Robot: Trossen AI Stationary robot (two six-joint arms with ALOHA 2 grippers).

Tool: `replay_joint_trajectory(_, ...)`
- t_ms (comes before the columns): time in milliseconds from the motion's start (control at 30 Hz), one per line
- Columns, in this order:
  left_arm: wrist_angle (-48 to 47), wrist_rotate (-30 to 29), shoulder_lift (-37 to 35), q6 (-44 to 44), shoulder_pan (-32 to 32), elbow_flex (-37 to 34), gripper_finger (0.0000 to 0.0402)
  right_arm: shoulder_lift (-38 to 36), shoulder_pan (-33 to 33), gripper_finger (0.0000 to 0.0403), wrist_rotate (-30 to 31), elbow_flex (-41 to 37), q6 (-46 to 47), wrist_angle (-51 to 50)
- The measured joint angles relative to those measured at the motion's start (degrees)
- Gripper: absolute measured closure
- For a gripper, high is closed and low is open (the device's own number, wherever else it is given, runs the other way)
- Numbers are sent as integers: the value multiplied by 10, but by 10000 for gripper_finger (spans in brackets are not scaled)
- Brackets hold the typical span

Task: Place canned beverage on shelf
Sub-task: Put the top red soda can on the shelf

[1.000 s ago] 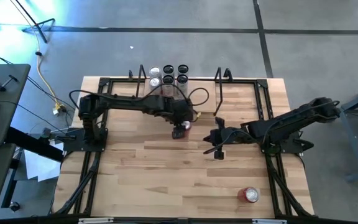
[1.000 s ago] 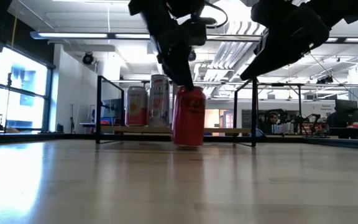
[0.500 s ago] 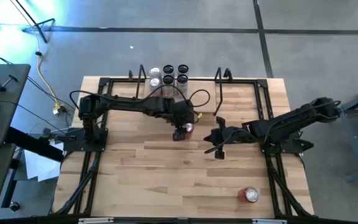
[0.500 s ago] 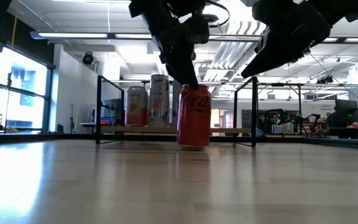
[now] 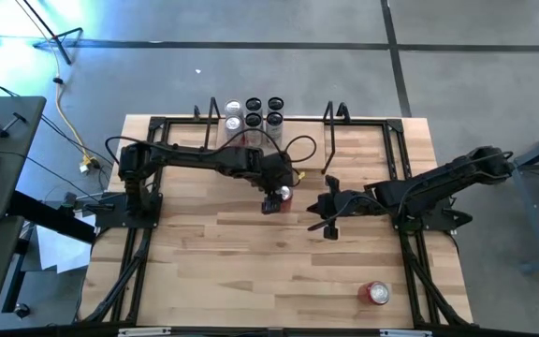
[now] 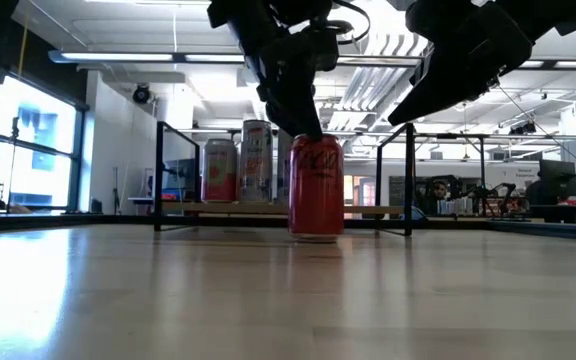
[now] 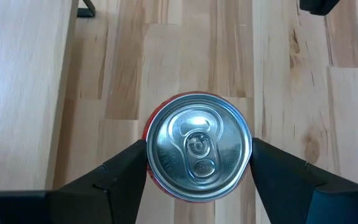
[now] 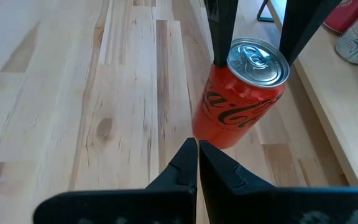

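A red canned beverage (image 6: 316, 187) stands upright near the table's middle, in front of the shelf (image 6: 268, 210). My left gripper (image 7: 197, 149) is shut on its top end and shows above it in the low view (image 6: 303, 125). The shelf is a light plank with black uprights at the table's far edge. Several cans (image 5: 254, 112) stand on it. My right gripper (image 8: 197, 152) hangs shut, holding nothing, just right of the red can (image 5: 284, 194). My left gripper pinches the can's upper side wall just under the rim (image 7: 151, 152) between its two fingers (image 8: 222, 37), one on each side. The fingers slant down from above, from the table's left. The can is upright; whether its base (image 6: 316, 236) touches the tabletop I cannot tell.
A second red can (image 5: 378, 293) stands near the table's front right corner. Black frame rails (image 5: 143, 234) run along the table's left and right sides. Bare plank (image 7: 23, 93) shows beside the held can.
The red can in my left gripper has come from a slant to upright, and its lower part has swung a little toward the table's right. My left gripper has tipped slightly with it and kept its hold.
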Motion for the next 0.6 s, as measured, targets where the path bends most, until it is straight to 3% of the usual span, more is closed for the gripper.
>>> replay_joint_trajectory(267,1,8,0,2,2,0,150,0,0,403,0,0,-4,0)
replay_joint_trajectory(600,3,-6,0,5,1,0,95,0,-1,403,0,0,-9,14)
